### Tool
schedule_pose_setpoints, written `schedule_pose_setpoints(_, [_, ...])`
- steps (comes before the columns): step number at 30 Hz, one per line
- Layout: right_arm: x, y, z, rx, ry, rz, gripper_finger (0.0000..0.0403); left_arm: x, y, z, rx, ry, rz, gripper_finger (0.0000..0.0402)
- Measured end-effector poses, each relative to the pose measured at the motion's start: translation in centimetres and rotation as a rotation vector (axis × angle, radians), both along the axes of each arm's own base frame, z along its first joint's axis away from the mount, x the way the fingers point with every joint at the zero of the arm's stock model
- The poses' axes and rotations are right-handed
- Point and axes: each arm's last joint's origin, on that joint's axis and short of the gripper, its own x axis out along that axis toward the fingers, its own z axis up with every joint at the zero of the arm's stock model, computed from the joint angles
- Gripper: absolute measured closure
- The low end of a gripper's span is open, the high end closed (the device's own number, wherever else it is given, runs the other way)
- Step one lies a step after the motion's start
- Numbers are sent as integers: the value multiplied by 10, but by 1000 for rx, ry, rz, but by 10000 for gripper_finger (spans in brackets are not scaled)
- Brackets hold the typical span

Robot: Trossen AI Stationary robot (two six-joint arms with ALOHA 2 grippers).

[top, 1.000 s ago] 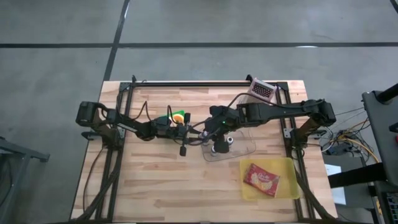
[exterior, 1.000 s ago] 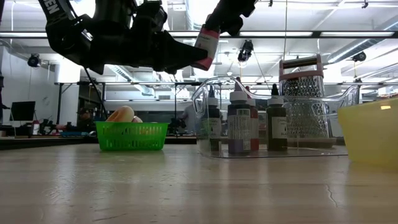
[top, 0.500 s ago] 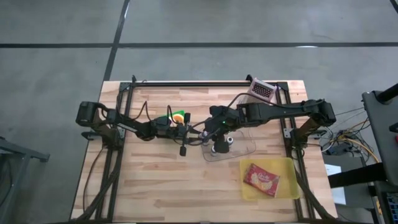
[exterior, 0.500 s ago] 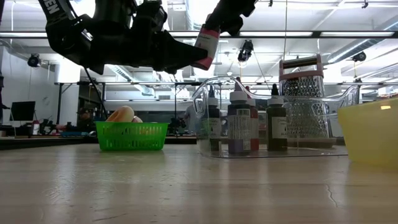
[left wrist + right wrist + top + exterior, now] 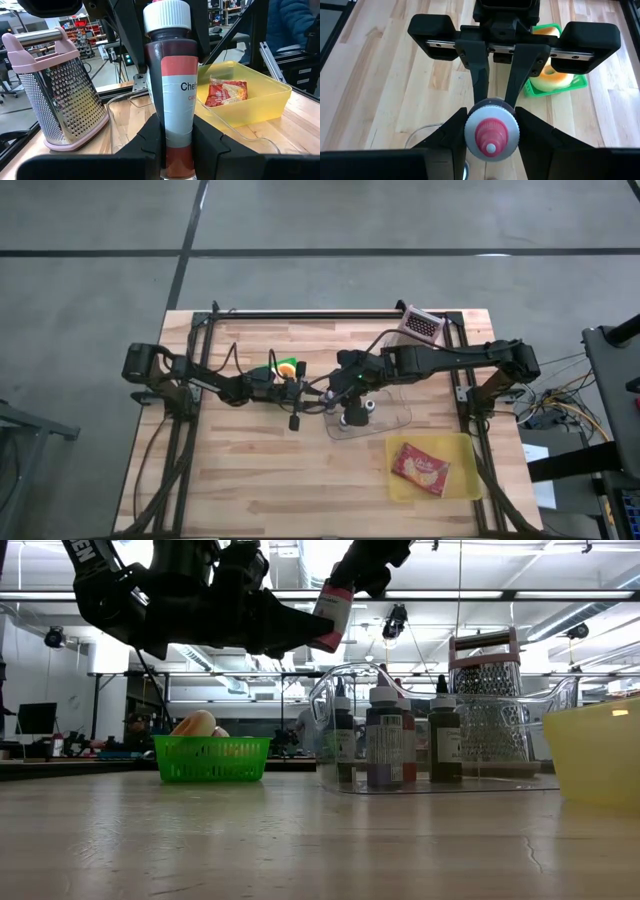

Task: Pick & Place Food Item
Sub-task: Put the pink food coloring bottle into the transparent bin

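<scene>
Dark red sauce bottle (image 5: 172, 100), white-capped, upright above the table, clamped by both tools.

"Chef…" on bottle (image 5: 172, 100) label, cut off.

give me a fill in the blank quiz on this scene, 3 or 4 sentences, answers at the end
Both grippers grip one dark sauce bottle with a white ______.
The round pastries lie in a small ______ plastic basket.
The red snack packet lies in the ______ plastic tub.
The metal box grater has a ______ handle and base.

Missing words: cap; green; yellow; pink
</scene>
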Motion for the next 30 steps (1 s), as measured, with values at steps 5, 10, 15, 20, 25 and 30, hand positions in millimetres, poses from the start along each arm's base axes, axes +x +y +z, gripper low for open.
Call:
schedule_pose_setpoints(5, [0,0,0,1,1,1,276,0,0,0,0,0,0,334])
schedule_pose_setpoints(10, [0,0,0,3,1,3,277,0,0,0,0,-1,-3,334])
schedule_pose_setpoints(15, [0,0,0,5,1,1,277,0,-1,0,-2,-1,-31,334])
schedule_pose_setpoints(20, [0,1,-1,11,6,17,277,0,-3,2,-11,-17,-61,255])
schedule_pose_setpoints(25, [0,2,-6,9,34,22,277,0,-5,9,-24,-41,-124,137])
schedule_pose_setpoints(30, [-1,5,-3,5,19,33,277,-7,-6,18,-26,-27,-178,82])
